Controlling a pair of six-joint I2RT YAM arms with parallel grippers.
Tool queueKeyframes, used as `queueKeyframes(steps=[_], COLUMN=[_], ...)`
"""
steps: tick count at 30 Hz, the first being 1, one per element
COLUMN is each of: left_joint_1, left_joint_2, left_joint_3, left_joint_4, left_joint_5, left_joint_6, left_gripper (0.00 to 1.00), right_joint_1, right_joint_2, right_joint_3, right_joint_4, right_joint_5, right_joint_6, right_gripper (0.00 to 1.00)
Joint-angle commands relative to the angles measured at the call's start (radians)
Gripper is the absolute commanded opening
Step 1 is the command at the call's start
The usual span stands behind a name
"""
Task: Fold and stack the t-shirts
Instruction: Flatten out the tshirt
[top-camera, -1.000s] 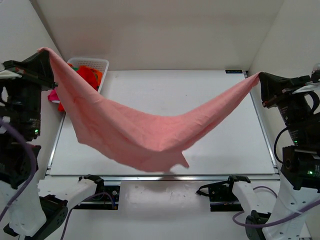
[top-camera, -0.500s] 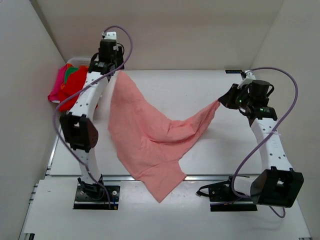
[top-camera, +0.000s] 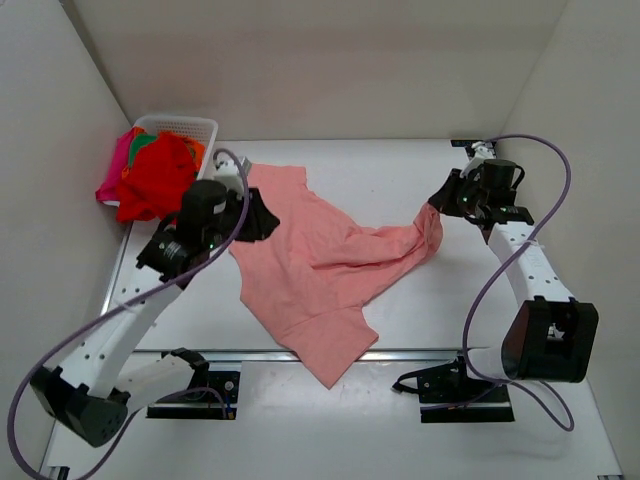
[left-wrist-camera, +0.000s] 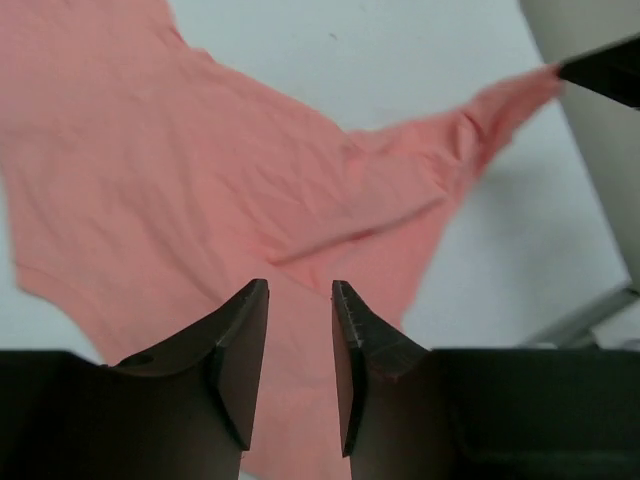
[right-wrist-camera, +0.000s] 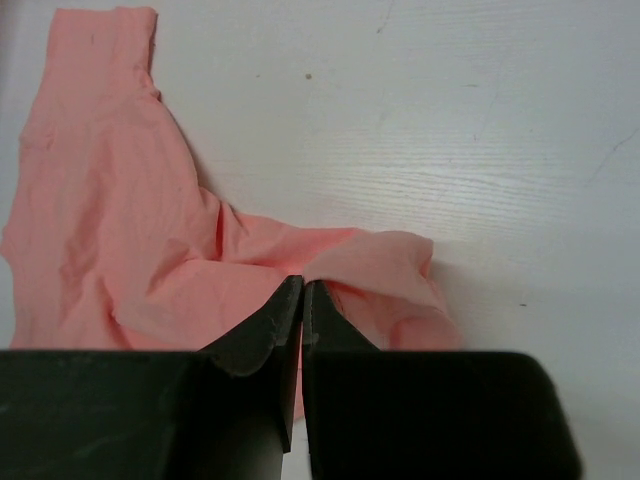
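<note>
A white table (top-camera: 400, 170), faintly scuffed and speckled, is boxed in by plain pale walls (top-camera: 330, 60) on three sides. The pink shirt (top-camera: 310, 265) lies rumpled across its middle, one corner spilling over the near edge. The right gripper (right-wrist-camera: 302, 285) is clamped tight on a fold at the shirt's right end — the cloth is raised off the surface there. The left gripper (left-wrist-camera: 300, 290) hovers above the shirt's left part, jaws partly apart, gripping nothing. A basket (top-camera: 190, 124) stands at the far-left corner, a red shirt (top-camera: 155, 185) heaped over its near rim.

Open table (top-camera: 380, 170) behind pink shirt (top-camera: 310, 265); basket (top-camera: 186, 122) far-left.
</note>
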Motion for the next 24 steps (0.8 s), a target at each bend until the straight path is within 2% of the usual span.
queueKeyframes(steps=[1,5,6,8,10,11,15,17,21,24], left_joint_1=[-0.008,-0.129,-0.143,-0.261,-0.304,-0.312,-0.282,-0.256,-0.185,-0.104], left_joint_2=[-0.034,-0.059,-0.044,0.002,0.056,0.083,0.177,0.239,0.394,0.497], left_joint_3=[-0.256,-0.497,-0.528,-0.551,-0.568,-0.583,-0.639,-0.617,-0.547,-0.435], left_joint_4=[0.051,0.196,0.211,0.231,0.224,0.236,0.268,0.216,0.181,0.164], left_joint_5=[0.283,0.407,0.412,0.356,0.255,0.23,0.133,0.064,-0.04,-0.092], left_joint_6=[-0.231,-0.352,-0.381,-0.406,-0.423,-0.435,-0.42,-0.382,-0.304,-0.241], left_gripper=[0.42,0.46,0.52,0.61,0.66,0.65,0.53,0.52,0.49,0.47], right_joint_1=[0.034,0.048,0.049,0.057,0.048,0.046,0.045,0.04,0.023,0.029], right_joint_2=[0.011,0.012,0.012,0.008,0.002,-0.011,-0.037,-0.044,-0.06,-0.081], right_joint_3=[0.0,-0.022,-0.031,-0.045,-0.072,-0.082,-0.089,-0.086,-0.088,-0.098], right_joint_4=[0.042,0.067,0.07,0.08,0.09,0.096,0.097,0.091,0.102,0.119], right_joint_5=[0.03,0.026,0.024,0.015,0.006,0.0,-0.008,-0.014,-0.023,-0.023], right_joint_6=[-0.014,-0.003,-0.004,0.005,0.023,0.02,0.016,0.011,0.019,0.034], right_gripper=[0.0,0.0,0.0,0.01,0.0,0.0,0.0,0.0,0.0,0.0])
